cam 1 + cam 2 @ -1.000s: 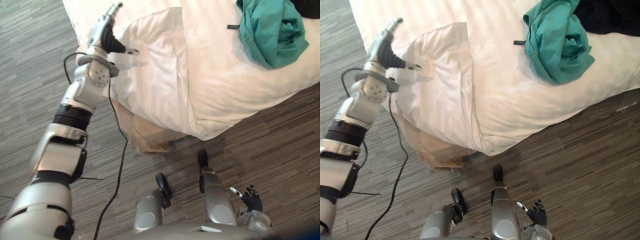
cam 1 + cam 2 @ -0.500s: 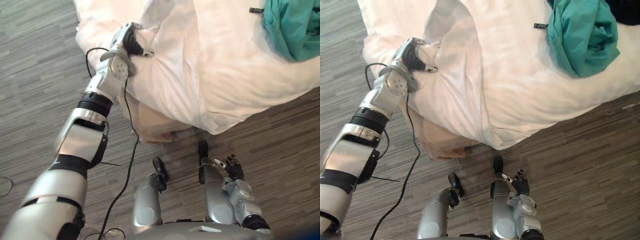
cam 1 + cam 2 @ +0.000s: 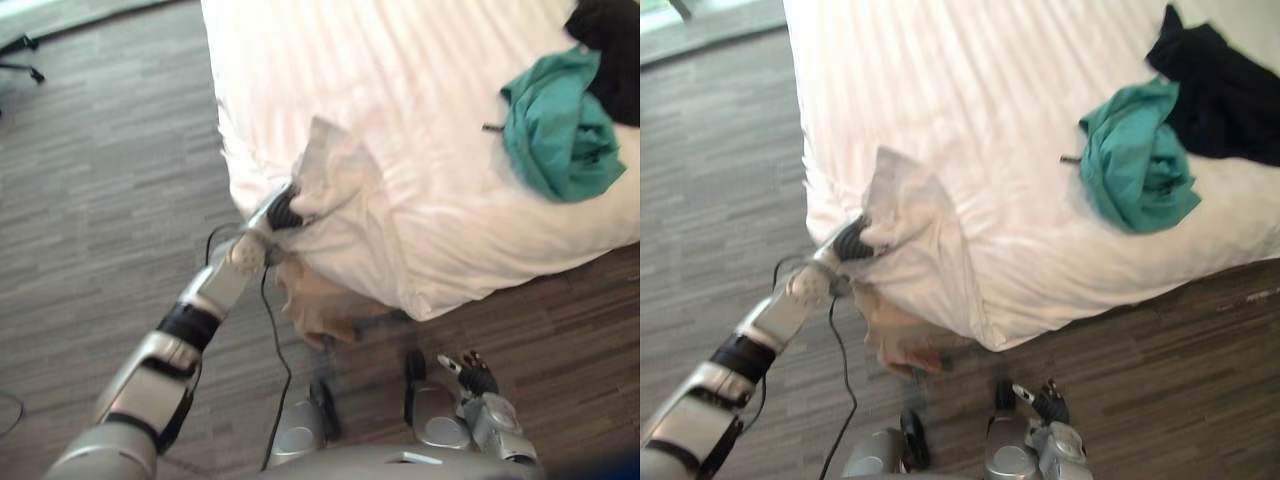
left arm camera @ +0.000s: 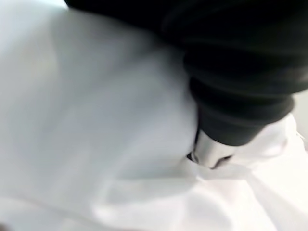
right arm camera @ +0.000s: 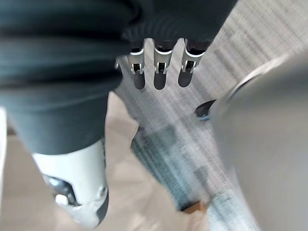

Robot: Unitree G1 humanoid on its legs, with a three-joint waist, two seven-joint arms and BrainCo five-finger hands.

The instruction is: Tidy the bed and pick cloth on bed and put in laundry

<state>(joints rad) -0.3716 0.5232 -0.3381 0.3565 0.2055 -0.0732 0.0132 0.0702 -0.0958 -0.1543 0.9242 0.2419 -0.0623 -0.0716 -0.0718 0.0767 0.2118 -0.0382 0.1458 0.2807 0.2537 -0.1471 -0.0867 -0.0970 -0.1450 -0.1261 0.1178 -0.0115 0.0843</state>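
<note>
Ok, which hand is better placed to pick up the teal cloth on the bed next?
Right, probably. The right hand hangs free and open on the side where the teal cloth lies; the left hand is sunk in the bunched corner of the white duvet.

- The left hand (image 3: 284,211), lifted clear of the duvet (image 3: 420,215) a second ago, has come down on the side far from the teal cloth (image 3: 560,135) and is now sunk into the white fabric.
- The duvet's turned-back flap (image 3: 335,170), which lay broad and fairly flat, is bunched into a crumpled peak over that hand.
- The head camera has swung, so more of a black cloth (image 3: 1225,85) touching the teal cloth's far side has come into view.
</note>
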